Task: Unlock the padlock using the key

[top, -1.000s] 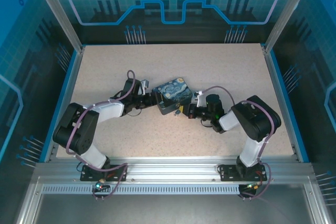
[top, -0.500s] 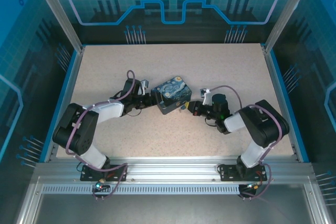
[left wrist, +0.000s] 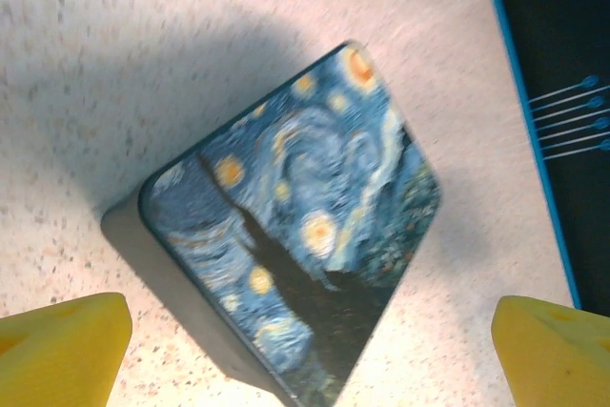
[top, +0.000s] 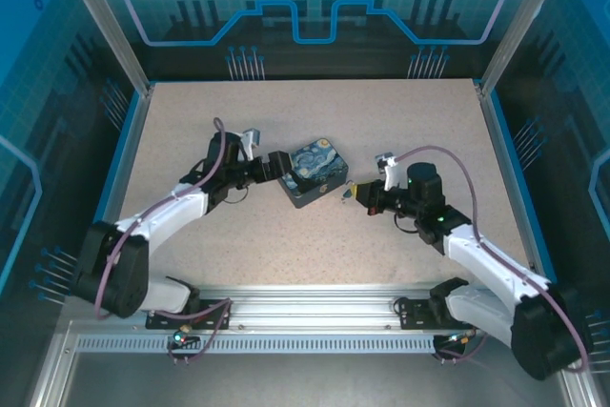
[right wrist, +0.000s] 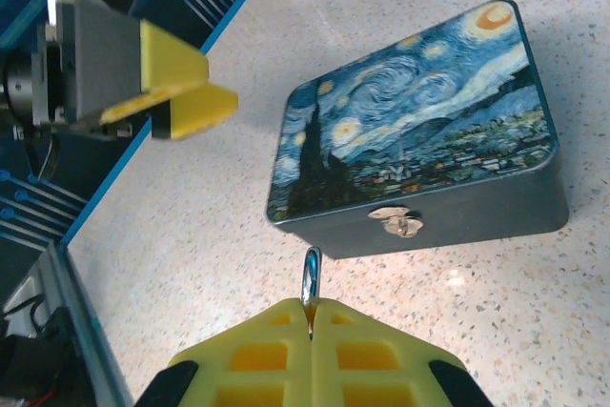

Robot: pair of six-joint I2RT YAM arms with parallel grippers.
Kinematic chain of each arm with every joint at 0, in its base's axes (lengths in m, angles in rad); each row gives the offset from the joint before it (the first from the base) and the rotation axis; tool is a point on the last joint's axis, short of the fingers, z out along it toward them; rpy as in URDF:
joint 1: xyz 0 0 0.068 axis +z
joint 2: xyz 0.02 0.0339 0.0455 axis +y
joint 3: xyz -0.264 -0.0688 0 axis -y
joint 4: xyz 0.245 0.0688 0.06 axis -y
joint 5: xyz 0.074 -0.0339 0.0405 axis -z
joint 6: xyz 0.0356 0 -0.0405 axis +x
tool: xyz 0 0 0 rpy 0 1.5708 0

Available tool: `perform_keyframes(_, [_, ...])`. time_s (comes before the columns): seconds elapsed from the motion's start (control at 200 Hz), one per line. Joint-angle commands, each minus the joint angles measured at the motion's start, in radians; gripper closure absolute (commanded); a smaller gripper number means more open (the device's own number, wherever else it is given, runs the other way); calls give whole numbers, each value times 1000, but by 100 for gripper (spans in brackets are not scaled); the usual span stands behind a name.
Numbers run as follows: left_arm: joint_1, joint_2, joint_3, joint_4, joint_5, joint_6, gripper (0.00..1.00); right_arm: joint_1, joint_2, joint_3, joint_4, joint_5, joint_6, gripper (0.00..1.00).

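Top external view: starry-night tin (top: 315, 172) lies flat with its lid facing up near the middle of the speckled table (top: 410, 121), turned so that 1 corner points left.
Left gripper (top: 275, 167): just left of the tin, at that left corner, aimed at it.
Left gripper state: jaws spread wide, holding nothing. In the left wrist view its 2 yellow fingers (left wrist: 67, 350) sit at the bottom corners, with the tin lying ahead between them.
Left gripper contact: apart from the tin. The right wrist view shows a strip of table between its fingertips and the tin's corner.
Right gripper (top: 353, 194): just right of the tin's near-right wall, pointing at it.
Right gripper state: both fingers pressed together, pinching the padlock (right wrist: 310, 281).
Padlock: small lock whose metal shackle sticks out past the fingertips, aimed at the tin's front wall.
Latch (right wrist: 396, 222): small silver clasp on that wall, a little right of the padlock's line in the right wrist view.
Padlock to tin: near but not touching, with bare table between them.
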Motion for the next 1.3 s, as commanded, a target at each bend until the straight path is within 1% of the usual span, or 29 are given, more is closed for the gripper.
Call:
perform_keyframes(0.0, [13,-103,24,-78,-46,54,1,-3,-68,79,-381,-37,-117,98])
perform_keyframes(0.16, [20,-256,-10,-159,-126,96,1,14,-55,141,-568,-89,-136,99])
perform_keyframes(0.23, [23,-316,-9,-224,-159,128,1,38,-29,152,-606,-94,-137,99])
perform_keyframes(0.32, [24,-393,-12,-291,-204,162,1,79,8,145,-610,-79,-119,99])
perform_keyframes(0.45, [24,-498,-60,-329,-259,157,1,116,80,118,-552,-63,-80,99])
perform_keyframes(0.63, [25,-599,-136,-309,-269,126,1,164,224,122,-466,-65,-49,98])
perform_keyframes(0.79, [24,-624,-163,-326,-271,117,1,203,367,148,-422,-59,-44,98])
perform_keyframes(0.9, [25,-624,-167,-337,-270,118,1,217,430,151,-360,-69,-23,96])
perform_keyframes(1.015, [26,-623,-169,-339,-270,118,1,222,480,162,-334,-54,-17,95])
perform_keyframes(1.07, [26,-624,-168,-341,-273,118,1,222,497,167,-331,-34,-21,93])
perform_keyframes(1.11, [26,-624,-168,-342,-278,116,1,222,503,168,-328,-14,-25,90])
perform_keyframes(1.16, [26,-626,-169,-343,-282,113,1,222,504,165,-325,18,-28,82])
perform_keyframes(1.295, [26,-631,-175,-347,-290,109,1,220,456,155,-316,77,-33,67])
